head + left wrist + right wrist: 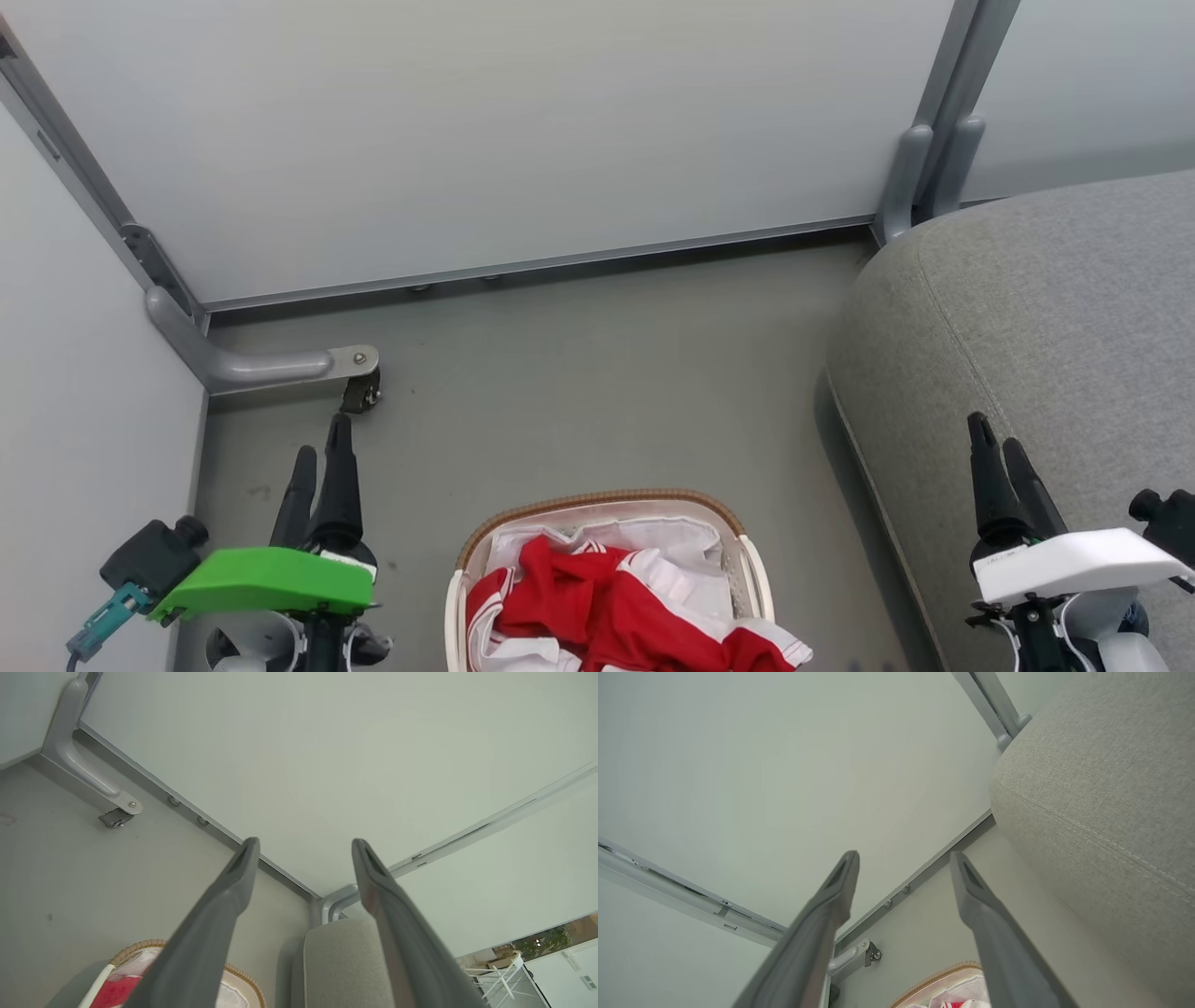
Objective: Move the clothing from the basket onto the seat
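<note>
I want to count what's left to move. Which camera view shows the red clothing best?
The head view: the red-and-white clothing lies piled in the oval white plastic basket, seen from above. The left wrist view catches a small red patch, the right wrist view a sliver at the bottom edge.

Place: it looked like a lab bay staged as a home corner.
Walls: pale partition panels [513, 140] stood in grey metal frames on a castered foot [280, 366].
Floor: the grey floor [597, 373] was plain and bare.
Home props: a grey sofa [1055, 327] and a laundry basket [607, 495] of red clothing [597, 597].
Beyond: a white rack [495, 973] showed past the panels.
</note>
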Motion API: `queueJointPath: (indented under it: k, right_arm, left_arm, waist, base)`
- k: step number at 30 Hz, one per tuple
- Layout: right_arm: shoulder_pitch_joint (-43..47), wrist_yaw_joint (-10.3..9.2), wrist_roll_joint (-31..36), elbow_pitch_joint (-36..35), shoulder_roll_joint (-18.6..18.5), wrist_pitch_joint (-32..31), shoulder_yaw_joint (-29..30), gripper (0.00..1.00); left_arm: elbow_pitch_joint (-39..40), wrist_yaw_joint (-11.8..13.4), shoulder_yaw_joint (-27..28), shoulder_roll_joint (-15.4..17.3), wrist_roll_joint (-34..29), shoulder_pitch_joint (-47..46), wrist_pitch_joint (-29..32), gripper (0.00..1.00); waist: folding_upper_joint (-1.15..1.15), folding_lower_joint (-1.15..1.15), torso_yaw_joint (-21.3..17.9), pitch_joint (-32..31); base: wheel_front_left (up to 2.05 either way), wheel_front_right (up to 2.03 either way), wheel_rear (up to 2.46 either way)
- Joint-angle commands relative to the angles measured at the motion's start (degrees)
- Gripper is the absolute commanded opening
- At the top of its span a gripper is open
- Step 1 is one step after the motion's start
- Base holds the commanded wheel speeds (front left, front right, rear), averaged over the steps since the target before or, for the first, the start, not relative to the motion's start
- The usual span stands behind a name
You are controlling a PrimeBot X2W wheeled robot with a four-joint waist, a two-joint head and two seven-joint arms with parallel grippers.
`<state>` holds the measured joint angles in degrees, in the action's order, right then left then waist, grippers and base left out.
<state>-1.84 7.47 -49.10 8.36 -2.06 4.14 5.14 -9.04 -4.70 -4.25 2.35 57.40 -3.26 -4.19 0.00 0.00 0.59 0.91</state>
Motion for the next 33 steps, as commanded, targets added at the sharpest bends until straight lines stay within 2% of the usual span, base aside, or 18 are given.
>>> queueJointPath:
  k: [1,19,33]
  right_arm:
    - [-0.13,0.02,2.71,-1.10,-0.44,0.68,-0.12,1.00]
    - [0.72,0.02,18.34,-0.92,-0.60,3.73,-0.55,1.00]
    - [1.19,0.03,27.85,-0.50,-0.71,5.80,-0.84,1.00]
  left_arm:
    - [0.93,0.35,-0.62,0.34,-2.69,-0.93,-0.66,1.00]
    - [-1.32,2.50,-2.57,0.45,-17.50,-0.01,-3.73,1.00]
    - [-3.40,3.00,-3.78,0.54,-25.04,0.39,-5.71,1.00]
  waist:
    - [0.00,0.00,0.05,0.03]
    - [0.00,0.00,0.38,0.31]
    - [0.00,0.00,0.67,0.57]
  base:
    - [0.00,0.00,0.00]
    - [0.00,0.00,0.00]
    - [0.00,0.00,0.00]
